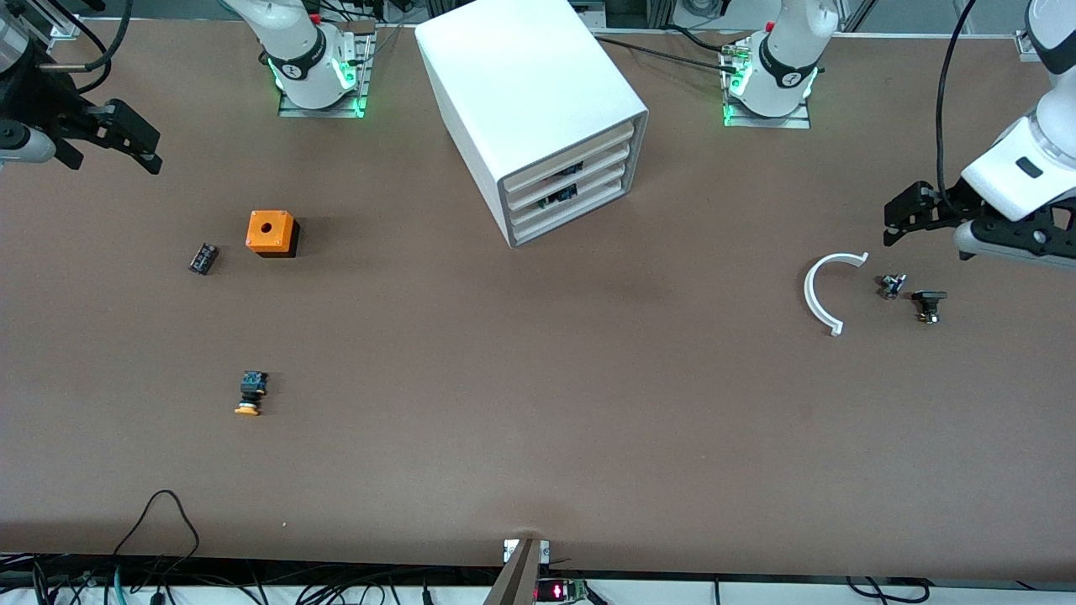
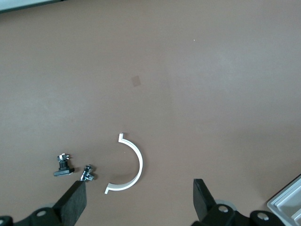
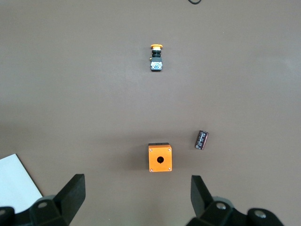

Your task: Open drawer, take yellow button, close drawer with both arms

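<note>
The white cabinet [image 1: 538, 109] stands at the back middle of the table. Its four drawers [image 1: 572, 189] are all pushed in. The button [image 1: 250, 393] lies on its side on the table toward the right arm's end, nearer the front camera than the orange cube [image 1: 271, 233]. It also shows in the right wrist view [image 3: 156, 59]. My right gripper [image 1: 145, 143] [image 3: 136, 179] is open and empty, up over the table's right-arm end. My left gripper [image 1: 898, 220] [image 2: 138, 183] is open and empty over the left-arm end, above a white arc [image 2: 129, 165].
A small black part [image 1: 203, 258] lies beside the orange cube [image 3: 160, 157]. The white arc [image 1: 828, 290] and two small metal parts [image 1: 892, 286] [image 1: 928, 305] lie under the left gripper. Cabinet corners show in both wrist views [image 2: 287, 202] [image 3: 16, 181].
</note>
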Robot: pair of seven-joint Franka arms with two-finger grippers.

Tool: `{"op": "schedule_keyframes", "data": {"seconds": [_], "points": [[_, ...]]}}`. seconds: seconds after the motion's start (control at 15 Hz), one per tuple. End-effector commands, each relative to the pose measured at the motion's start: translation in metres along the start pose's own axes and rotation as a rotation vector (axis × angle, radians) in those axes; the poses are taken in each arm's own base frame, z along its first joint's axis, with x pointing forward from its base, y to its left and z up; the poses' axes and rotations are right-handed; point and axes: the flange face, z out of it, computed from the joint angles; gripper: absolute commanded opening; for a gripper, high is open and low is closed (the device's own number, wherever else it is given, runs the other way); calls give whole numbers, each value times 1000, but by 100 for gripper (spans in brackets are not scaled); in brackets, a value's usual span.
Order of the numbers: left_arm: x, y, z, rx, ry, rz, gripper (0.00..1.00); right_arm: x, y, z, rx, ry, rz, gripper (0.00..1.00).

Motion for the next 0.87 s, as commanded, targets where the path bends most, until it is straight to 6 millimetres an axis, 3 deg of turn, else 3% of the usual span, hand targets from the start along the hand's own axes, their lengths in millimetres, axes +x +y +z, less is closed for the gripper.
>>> {"op": "schedule_keyframes", "data": {"seconds": [0.0, 0.13, 0.4, 0.8], "points": [[-11, 3, -4, -9, -2, -26, 100, 28, 0, -2, 25, -14, -7, 99], [-13, 4, -7, -12, -31, -24, 100, 39, 4, -3, 32, -24, -3, 99], [-13, 15, -11, -13, -43, -1, 100, 38, 4, -3, 35, -27, -5, 99], [-18, 7, -13, -16, -61, -2, 100, 38, 4, -3, 35, -27, -6, 99]]}}
